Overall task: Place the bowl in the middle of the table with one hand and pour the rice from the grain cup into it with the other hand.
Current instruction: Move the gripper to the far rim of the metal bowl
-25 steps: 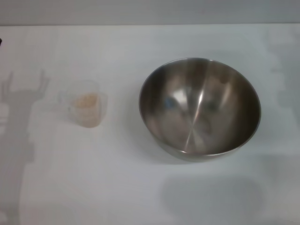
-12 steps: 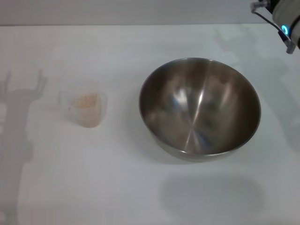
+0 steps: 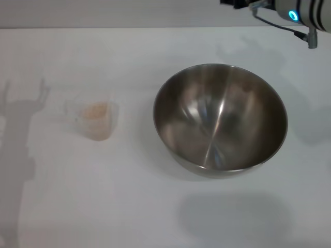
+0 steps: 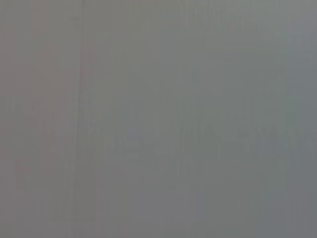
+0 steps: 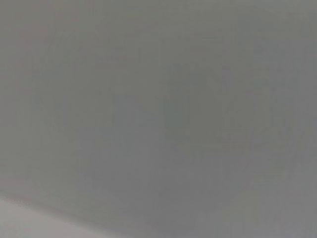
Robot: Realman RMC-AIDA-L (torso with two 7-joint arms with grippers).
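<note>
The bowl [image 3: 220,118], a wide shiny steel one, stands empty on the white table [image 3: 155,206], right of the middle. To its left sits the small clear grain cup [image 3: 95,120], upright, with pale rice [image 3: 96,110] inside. My right arm [image 3: 299,14], silver-grey with a blue light, reaches in at the top right corner, high above the far side of the bowl. Only a black sliver of the right gripper [image 3: 234,3] shows at the top edge. My left gripper is out of view; its forked shadow [image 3: 23,106] lies left of the cup. Both wrist views show plain grey.
The table's far edge [image 3: 129,27] runs along the top against a grey wall. White tabletop stretches in front of the bowl and between the bowl and the cup.
My right arm has come into view at the top right and moved leftward along the top edge. The bowl and the cup have not moved.
</note>
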